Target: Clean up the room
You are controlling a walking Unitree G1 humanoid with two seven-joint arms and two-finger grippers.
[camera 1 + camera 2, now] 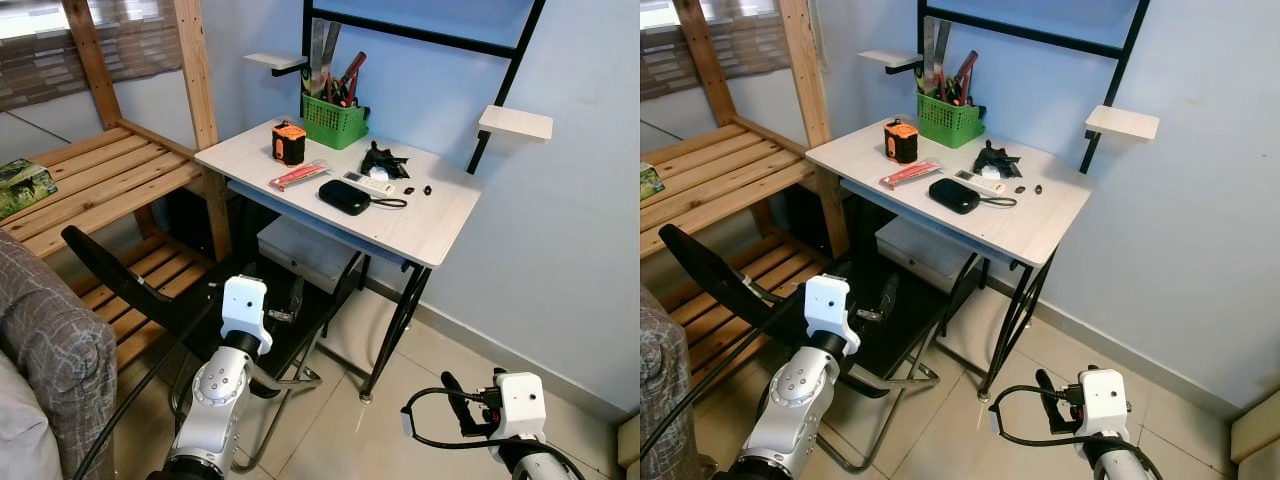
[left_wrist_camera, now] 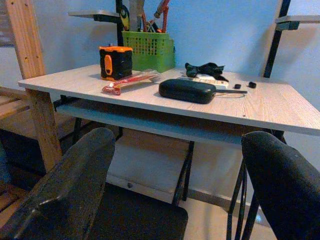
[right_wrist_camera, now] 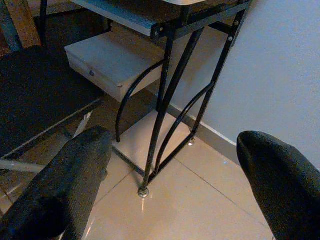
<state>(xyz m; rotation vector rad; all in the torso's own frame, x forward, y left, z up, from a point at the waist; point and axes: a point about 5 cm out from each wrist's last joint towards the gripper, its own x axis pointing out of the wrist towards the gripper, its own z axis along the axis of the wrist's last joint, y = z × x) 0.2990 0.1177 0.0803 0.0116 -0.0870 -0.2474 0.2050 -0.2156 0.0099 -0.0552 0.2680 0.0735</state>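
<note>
Two grippers, both empty, hang low before a cluttered desk (image 1: 440, 235) as we size up the tidying ahead. Our left gripper (image 2: 175, 200) has its fingers spread wide, aimed level at the desk edge just ahead of it; beyond its tips lie a black case (image 2: 187, 90), a red tool (image 2: 131, 82) in clear wrap and an orange tape measure (image 2: 115, 62), with a green basket (image 2: 148, 49) of tools farther back against the wall. A white remote (image 1: 368, 183) and a black tangle (image 1: 384, 160) sit just past the case. Our right gripper (image 3: 170, 195) is equally wide apart, pointed down at the floor tiles and the desk's black legs (image 3: 165, 110), well below anything worth picking up. A folding chair (image 1: 150, 295) stands under the left arm, likely keeping us back from the desk. We judge nothing is yet grasped; the loose items nearest the left fingers look the likeliest first candidates, perhaps bound for the basket.
</note>
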